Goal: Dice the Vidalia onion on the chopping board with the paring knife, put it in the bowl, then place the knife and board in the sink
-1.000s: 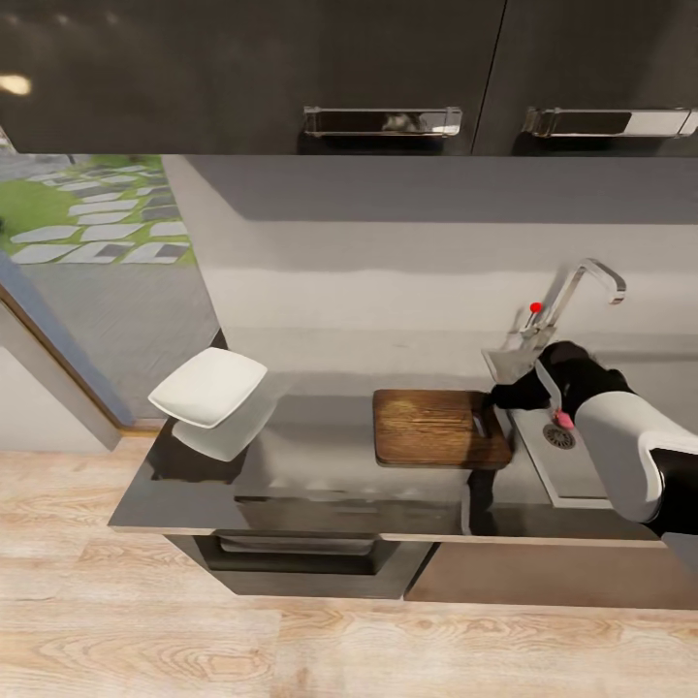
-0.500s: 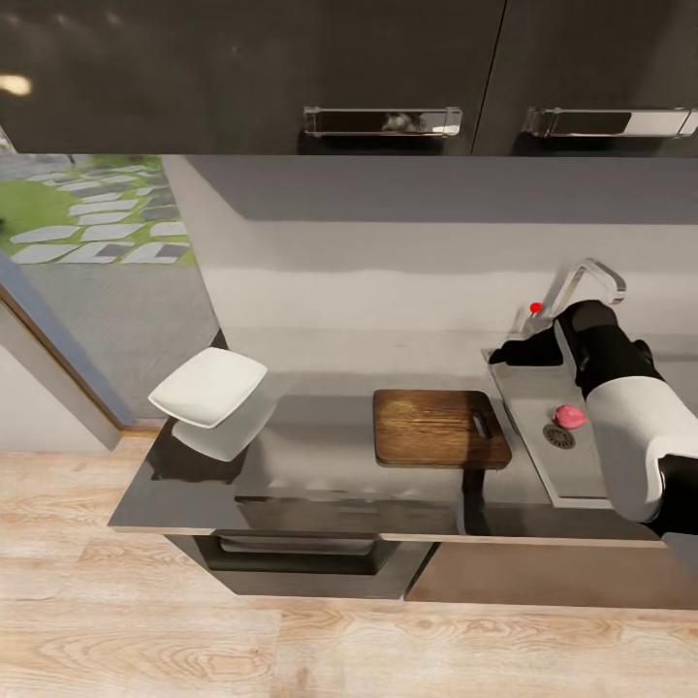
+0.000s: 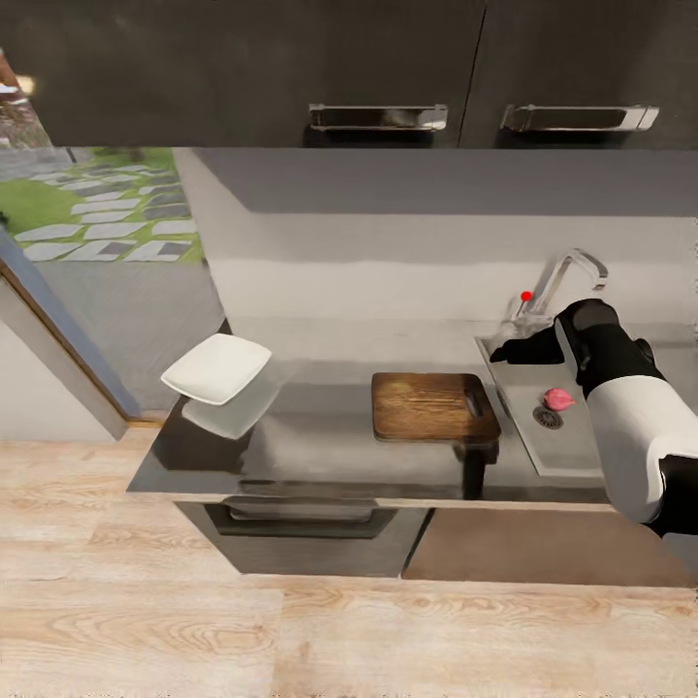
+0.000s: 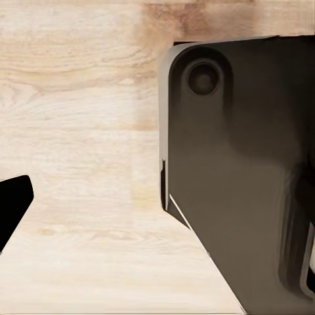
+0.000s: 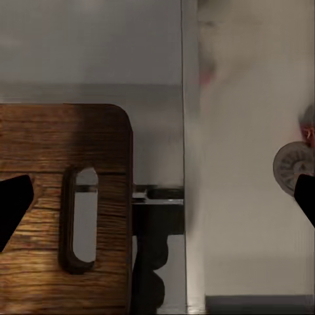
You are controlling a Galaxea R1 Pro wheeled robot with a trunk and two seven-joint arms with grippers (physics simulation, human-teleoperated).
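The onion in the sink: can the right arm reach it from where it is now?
Probably yes. The onion lies uncovered beside the drain in the sink, and the right gripper hangs just behind it near the faucet, with nothing between them.

1. Bare surface [image 3: 320, 427] lay between the bowl [image 3: 217, 368] and the board [image 3: 433, 406].
2. The right arm [image 3: 620, 388] reached over the sink's [image 3: 567, 441] back, beside the faucet [image 3: 567, 276].
3. The onion [image 3: 557, 397] sat by the drain; the basin's front lay open.
4. Upper cabinets [image 3: 388, 68] capped the room above.
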